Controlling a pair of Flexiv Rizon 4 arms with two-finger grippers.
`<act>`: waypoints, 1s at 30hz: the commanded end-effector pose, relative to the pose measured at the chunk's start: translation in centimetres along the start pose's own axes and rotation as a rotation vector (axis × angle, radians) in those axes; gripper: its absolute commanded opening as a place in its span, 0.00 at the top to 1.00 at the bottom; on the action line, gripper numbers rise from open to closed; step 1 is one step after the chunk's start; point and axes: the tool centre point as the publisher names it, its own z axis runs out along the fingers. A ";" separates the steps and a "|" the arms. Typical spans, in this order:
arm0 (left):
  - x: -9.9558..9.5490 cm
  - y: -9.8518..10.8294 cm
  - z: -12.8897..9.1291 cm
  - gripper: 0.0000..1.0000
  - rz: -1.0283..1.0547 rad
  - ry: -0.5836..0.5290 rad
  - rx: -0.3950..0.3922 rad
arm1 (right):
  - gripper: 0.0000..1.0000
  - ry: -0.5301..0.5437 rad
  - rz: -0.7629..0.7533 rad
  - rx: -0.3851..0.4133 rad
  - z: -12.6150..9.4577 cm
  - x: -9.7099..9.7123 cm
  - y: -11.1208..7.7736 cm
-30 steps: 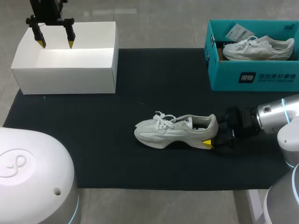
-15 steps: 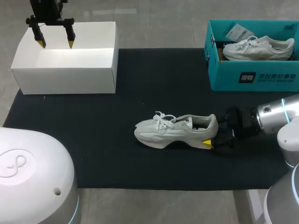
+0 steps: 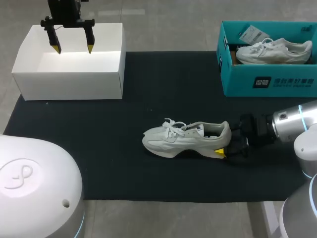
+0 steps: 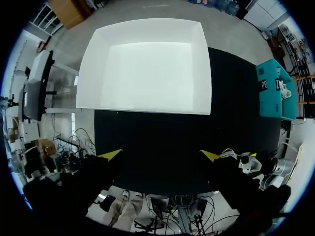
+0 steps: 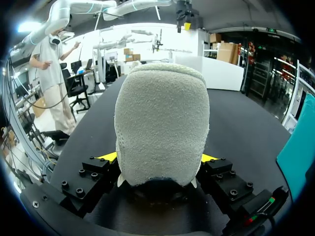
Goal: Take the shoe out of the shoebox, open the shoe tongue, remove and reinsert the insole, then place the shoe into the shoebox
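Left hand (image 3: 74,49) spread wide, right hand (image 3: 225,141) clamped on shoe (image 3: 185,139)

A black table stands on a grey floor. On the table stand an open white box (image 3: 69,82) at far left and a teal box (image 3: 237,82) at far right. A white shoe (image 3: 183,139) lies near the middle.

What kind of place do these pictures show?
Probably a robot test bench: a black work table, the right arm clamping a white sneaker by the heel in its jaws, and a white shoebox and a teal shoebox standing open.
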 end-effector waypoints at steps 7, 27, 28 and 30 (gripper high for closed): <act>5.2 5.3 0.5 0.00 -0.036 -0.069 0.025 | 1.00 -0.003 0.000 0.001 0.3 -0.1 -0.1; 15.1 10.2 2.4 0.00 -0.019 -0.021 0.008 | 1.00 -0.003 0.000 0.001 0.3 -0.1 -0.1; 15.7 10.4 2.8 0.00 -0.003 -0.008 0.008 | 1.00 -0.003 0.000 0.001 0.3 -0.1 -0.1; 16.7 10.8 3.6 0.00 0.043 -0.002 0.017 | 1.00 -0.003 0.000 0.001 0.3 -0.1 -0.1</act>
